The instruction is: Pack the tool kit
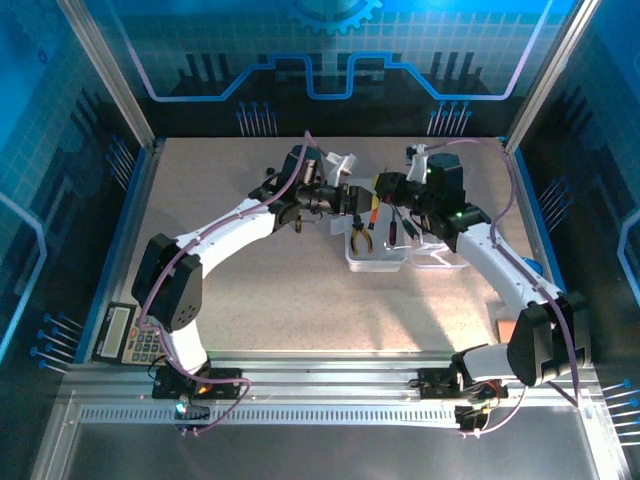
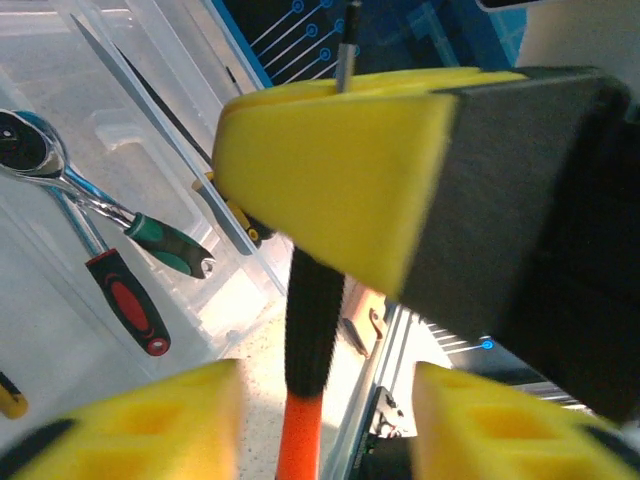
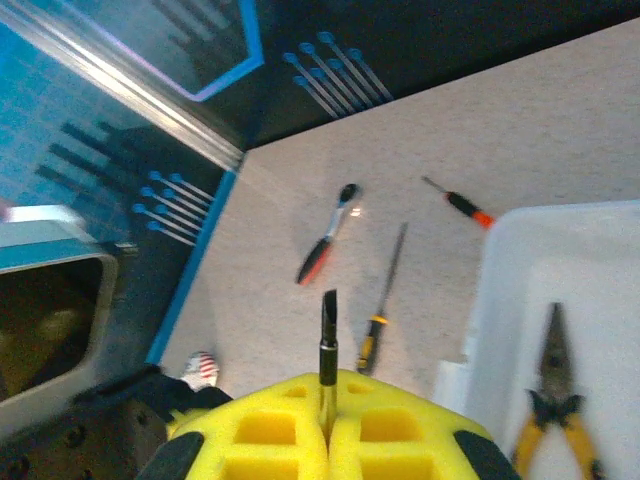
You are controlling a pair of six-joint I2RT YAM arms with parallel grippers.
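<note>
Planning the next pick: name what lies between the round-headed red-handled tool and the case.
One slim screwdriver with a yellow-and-black handle lies between the round-headed tool and the case wall, touching neither. This shows in the right wrist view.

The right gripper (image 3: 328, 405) hides the held screwdriver (image 3: 328, 335) below its blade. The yellow handles of the pliers (image 3: 556, 405) run off the bottom edge.

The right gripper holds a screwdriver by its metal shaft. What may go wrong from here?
1. The right gripper pinches only the thin shaft of the screwdriver, so the handle may swing or slip out.
2. The handle hangs between the fingers of the open left gripper, close to the right pads, so the two grippers may collide.
</note>
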